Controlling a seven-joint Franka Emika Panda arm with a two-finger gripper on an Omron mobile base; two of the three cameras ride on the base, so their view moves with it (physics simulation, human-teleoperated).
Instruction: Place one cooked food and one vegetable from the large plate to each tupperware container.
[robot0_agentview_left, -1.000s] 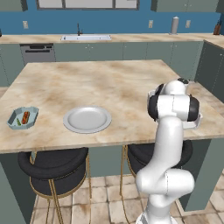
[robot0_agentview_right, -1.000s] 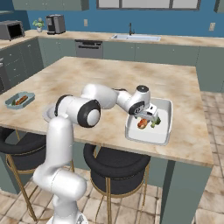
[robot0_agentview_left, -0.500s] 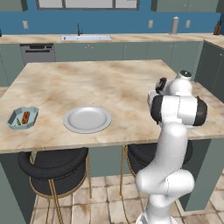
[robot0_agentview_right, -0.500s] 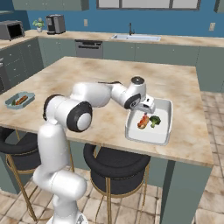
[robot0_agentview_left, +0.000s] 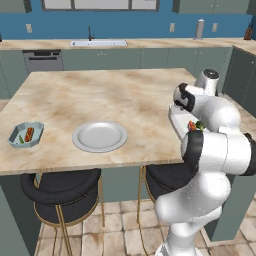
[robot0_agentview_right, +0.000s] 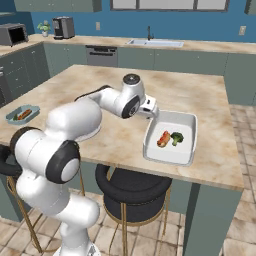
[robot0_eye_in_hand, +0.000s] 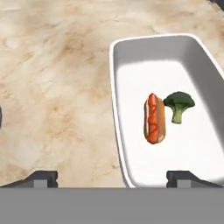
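Two foods, hot dog (robot0_eye_in_hand: 154, 118) and broccoli (robot0_eye_in_hand: 178, 104), lie in white tub (robot0_eye_in_hand: 131, 57)

No legible text, labels, brand marks, nos. or signs in any view. Appliances along the back wall are too small and blurred to show markings.
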